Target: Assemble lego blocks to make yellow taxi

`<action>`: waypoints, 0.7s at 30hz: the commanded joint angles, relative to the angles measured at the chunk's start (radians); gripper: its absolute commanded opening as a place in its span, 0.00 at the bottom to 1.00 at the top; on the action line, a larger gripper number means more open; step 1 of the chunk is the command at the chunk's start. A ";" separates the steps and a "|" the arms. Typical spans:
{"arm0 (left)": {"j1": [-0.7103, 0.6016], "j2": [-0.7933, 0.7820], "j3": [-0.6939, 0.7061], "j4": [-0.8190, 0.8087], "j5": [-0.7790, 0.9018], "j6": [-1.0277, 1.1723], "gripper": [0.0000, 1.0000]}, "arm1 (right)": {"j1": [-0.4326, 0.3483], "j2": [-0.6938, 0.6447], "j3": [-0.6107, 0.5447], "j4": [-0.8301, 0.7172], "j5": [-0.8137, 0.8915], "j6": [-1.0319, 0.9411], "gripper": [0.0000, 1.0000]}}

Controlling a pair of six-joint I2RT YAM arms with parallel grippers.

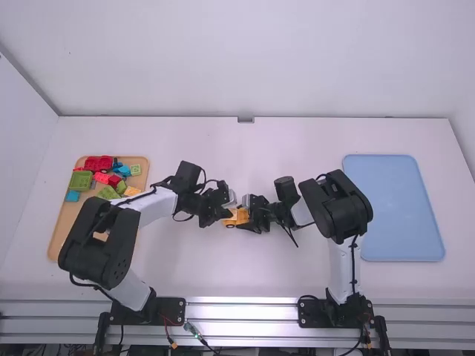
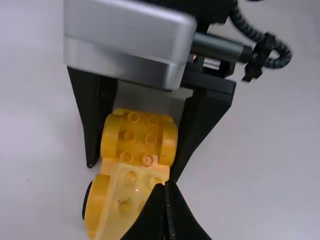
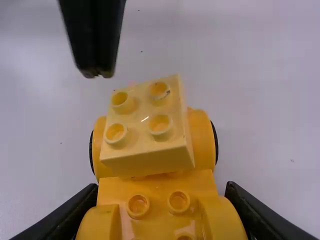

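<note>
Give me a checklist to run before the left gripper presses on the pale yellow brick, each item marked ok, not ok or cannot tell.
1. Right gripper braces the orange wheeled base, one finger on each side: ok.
2. Left gripper is empty, fingers together: ok.
3. Pale yellow brick sits square to the base: not ok, it is turned askew.
4. Brick's studs are uncovered on top: ok.
5. Brick is pressed fully home: cannot tell.
6. Spare blocks are on the tan tray for later steps: ok.
</note>
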 commanded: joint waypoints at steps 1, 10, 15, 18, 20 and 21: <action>-0.002 0.007 -0.021 0.018 -0.056 -0.066 0.02 | 0.001 0.020 -0.003 -0.008 0.002 0.009 0.64; -0.003 0.007 -0.080 0.142 -0.084 -0.122 0.03 | 0.001 0.020 -0.003 -0.009 0.001 0.009 0.64; -0.002 0.007 -0.079 0.144 -0.084 -0.122 0.02 | 0.001 0.020 -0.002 -0.008 0.002 0.009 0.64; -0.002 0.006 -0.071 0.132 -0.085 -0.121 0.02 | 0.001 0.020 -0.003 -0.008 0.002 0.009 0.64; -0.001 0.006 -0.061 0.119 -0.085 -0.122 0.02 | 0.000 0.020 -0.003 -0.008 0.001 0.009 0.64; -0.001 0.004 -0.055 0.109 -0.088 -0.121 0.02 | 0.001 0.020 -0.003 -0.008 0.002 0.009 0.64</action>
